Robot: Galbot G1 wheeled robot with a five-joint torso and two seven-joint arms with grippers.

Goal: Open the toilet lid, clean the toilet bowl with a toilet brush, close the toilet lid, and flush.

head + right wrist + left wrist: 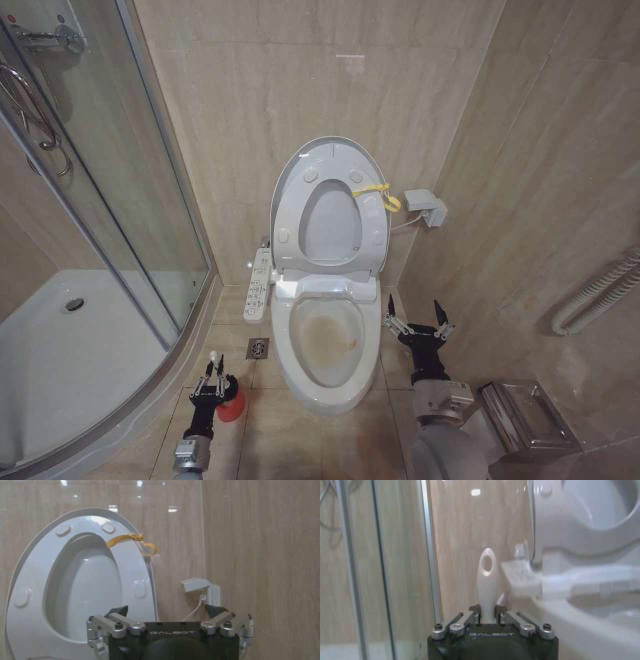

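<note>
The toilet lid (330, 144) stands raised against the wall with the ring seat (290, 215) up in front of it and a yellow strap (385, 196) at its rim. Below, the toilet bowl (325, 345) lies open with brownish staining inside. My left gripper (212, 378) is low on the floor left of the bowl, shut on the white handle of the toilet brush (486, 588), right above the red cup holder (233, 406). The bristle head is hidden. My right gripper (416, 322) hangs open beside the bowl's right side, facing the raised lid (85, 587), with nothing between its fingers.
A long white control panel (258, 285) juts out left of the bowl, with a floor drain (258, 348) below it. A curved glass shower enclosure (110, 220) fills the left. A wall box (425, 207), a metal paper holder (525, 415) and a white hose (600, 295) sit on the right.
</note>
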